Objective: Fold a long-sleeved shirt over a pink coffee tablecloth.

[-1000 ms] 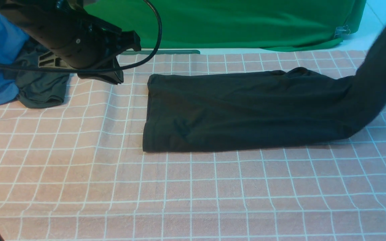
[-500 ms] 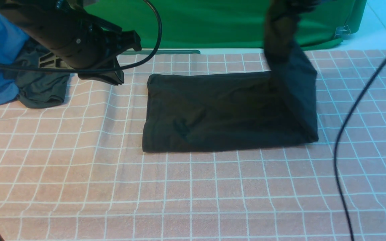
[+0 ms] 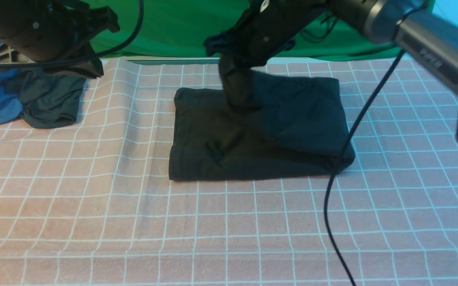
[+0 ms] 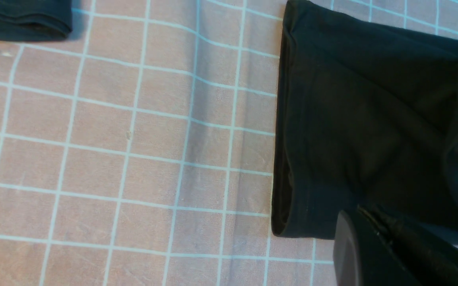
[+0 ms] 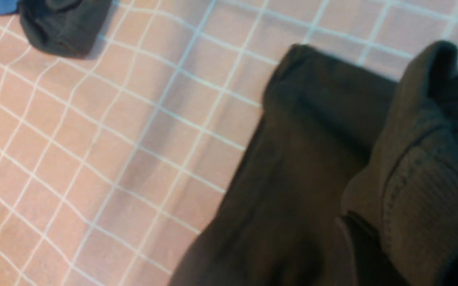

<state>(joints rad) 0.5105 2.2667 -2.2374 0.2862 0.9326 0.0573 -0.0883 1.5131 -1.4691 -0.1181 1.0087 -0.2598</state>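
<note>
Front view from between the arms, looking forward and down over the whole pink coffee tablecloth (image 3: 229, 222), left wrist view close above, facing down at the long-sleeved shirt (image 4: 356, 131), right wrist view closer still, tilted, all three sharing the shirt's left folded edge.

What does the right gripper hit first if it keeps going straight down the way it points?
Likely the folded black long-sleeved shirt right under the right gripper, which holds its raised end; the pink grid tablecloth lies beneath. Depth is uncertain.
</note>
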